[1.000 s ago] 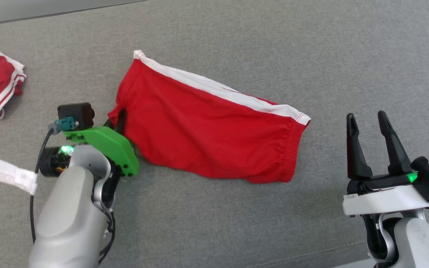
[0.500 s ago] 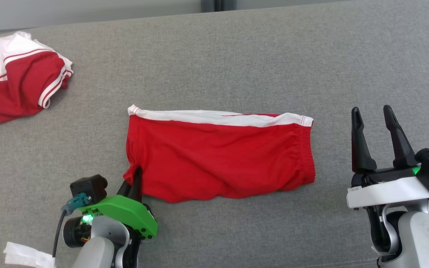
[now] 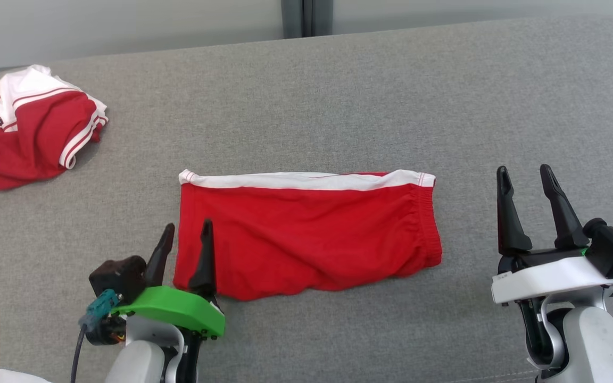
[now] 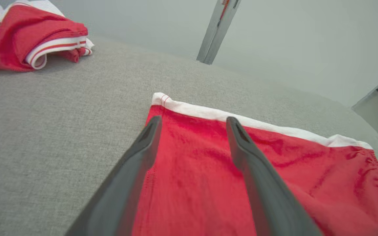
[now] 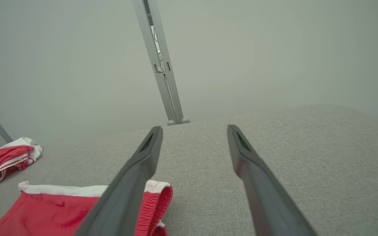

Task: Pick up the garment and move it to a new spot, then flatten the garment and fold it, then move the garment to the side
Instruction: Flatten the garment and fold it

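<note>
Nearest the robot, the green-bracketed left gripper [image 3: 188,224] has just let go. A moment ago its two dark fingers were pinched together on the near left corner of the red shorts-like garment with a white band [image 3: 306,234]; now they stand apart with nothing clamped between them. One finger is over the grey cloth beside that corner and the other over the red fabric; neither tip touches the fabric. In the left wrist view the same fingers straddle the garment's [image 4: 208,170] left edge. On the other side the white-bracketed right gripper [image 3: 523,170] is spread and empty as it was, just off the garment's elastic end and apart from it. The garment itself lies in the middle of the grey fabric-covered worktop [image 3: 338,106], white band along the far edge, mostly spread out, with soft wrinkles along its near hem. It sits squarer than a second ago, though the head camera has also shifted. The release suggests the carry to a new spot is finished, and smoothing and folding come next. Farther off at the left rests a crumpled red-and-white striped garment [image 3: 24,133], well apart, and behind the worktop a grey upright post [image 3: 306,16] stands against the pale wall.
</note>
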You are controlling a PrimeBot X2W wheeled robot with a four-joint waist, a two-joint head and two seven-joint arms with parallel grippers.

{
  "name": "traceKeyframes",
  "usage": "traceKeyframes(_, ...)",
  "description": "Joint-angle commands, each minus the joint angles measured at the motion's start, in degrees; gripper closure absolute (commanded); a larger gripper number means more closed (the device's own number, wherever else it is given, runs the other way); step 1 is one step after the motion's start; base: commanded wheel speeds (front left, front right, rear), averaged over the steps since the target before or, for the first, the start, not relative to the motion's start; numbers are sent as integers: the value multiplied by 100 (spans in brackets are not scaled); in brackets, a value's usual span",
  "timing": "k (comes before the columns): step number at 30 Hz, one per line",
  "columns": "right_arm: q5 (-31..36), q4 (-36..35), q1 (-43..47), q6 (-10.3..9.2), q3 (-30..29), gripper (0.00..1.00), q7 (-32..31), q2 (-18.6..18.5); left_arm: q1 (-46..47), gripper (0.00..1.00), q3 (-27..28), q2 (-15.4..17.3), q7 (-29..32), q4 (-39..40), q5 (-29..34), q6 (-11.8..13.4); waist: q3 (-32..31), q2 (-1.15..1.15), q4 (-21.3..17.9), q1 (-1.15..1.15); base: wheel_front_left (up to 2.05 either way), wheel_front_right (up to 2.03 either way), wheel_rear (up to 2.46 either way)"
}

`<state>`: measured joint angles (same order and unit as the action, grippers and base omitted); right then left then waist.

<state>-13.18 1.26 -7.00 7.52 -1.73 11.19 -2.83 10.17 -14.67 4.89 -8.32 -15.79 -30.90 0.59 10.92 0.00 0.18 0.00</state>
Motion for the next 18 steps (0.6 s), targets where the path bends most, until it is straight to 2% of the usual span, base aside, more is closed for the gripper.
traceKeyframes(1,-16,30,82,-6,-20,0,24,-12,122,0,-3,96,-135,44,142,-9,-100,0,-18,0,0,0,0)
traceKeyframes(9,-118,354,215,-6,-1,0,-274,-12,245,0,-15,110,-548,61,466,77,-299,0,-25,0,0,0,0)
traceKeyframes(18,-18,845,-6,-6,418,0,-1188,-14,169,0,76,46,-649,-30,455,109,-273,0,109,0,0,0,0)
